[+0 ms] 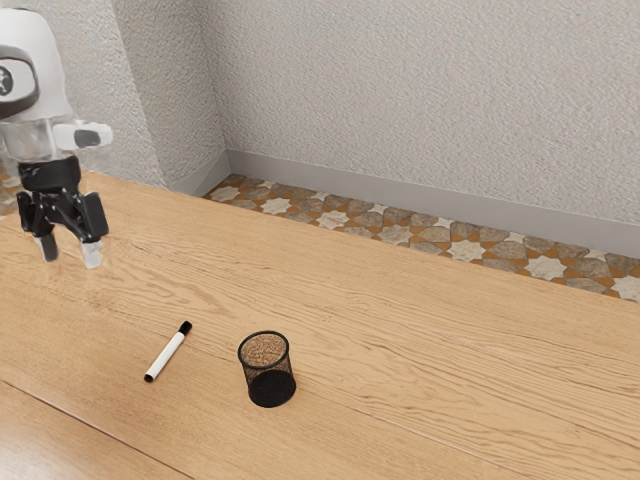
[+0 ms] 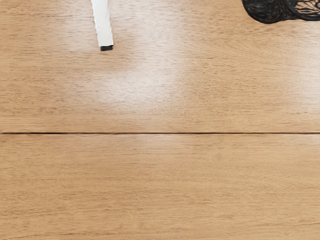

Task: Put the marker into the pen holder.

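Wooden table (image 1: 450,350), supporting the task's objects; white robot arm (image 1: 35,70), entering from the exterior view's left, with its hand raised above the surface; black gripper (image 1: 71,252), fingers spread apart with nothing pinched between them, standing well apart from both objects; mesh pen holder (image 1: 271,387), upright on the table, its round mouth facing up; marker (image 1: 167,354), lying flat beside the holder, toward the exterior view's left, white barrel with one longer black end (image 1: 186,327). The step in hand is judged to be the approach, before any grasp; the next move calls for bringing the hand over the barrel, turning it so that the fingers straddle the narrow width, then lowering and closing; lifting, uprighting and insertion would follow.
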Motion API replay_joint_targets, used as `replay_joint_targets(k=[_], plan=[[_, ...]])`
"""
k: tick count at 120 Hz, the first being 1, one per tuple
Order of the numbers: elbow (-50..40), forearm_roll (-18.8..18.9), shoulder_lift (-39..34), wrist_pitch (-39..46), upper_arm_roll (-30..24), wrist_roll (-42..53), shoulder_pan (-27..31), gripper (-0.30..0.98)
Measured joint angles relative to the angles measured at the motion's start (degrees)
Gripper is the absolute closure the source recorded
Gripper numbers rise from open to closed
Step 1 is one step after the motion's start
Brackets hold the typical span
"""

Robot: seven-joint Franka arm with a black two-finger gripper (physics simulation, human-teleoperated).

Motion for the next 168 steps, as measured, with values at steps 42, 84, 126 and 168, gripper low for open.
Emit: replay_joint_targets(k=[42,84,126,168], plan=[[-11.0,8.9,7.3,18.3,7.9,-2.4,-1.3,0.00],[-12.2,5.7,23.3,41.0,-1.1,-2.3,7.3,0.00],[-5.5,0.3,32.2,46.8,-3.2,-1.3,4.8,0.00],[-2.2,-3.4,37.2,48.5,-3.5,1.3,4.5,0.00]])
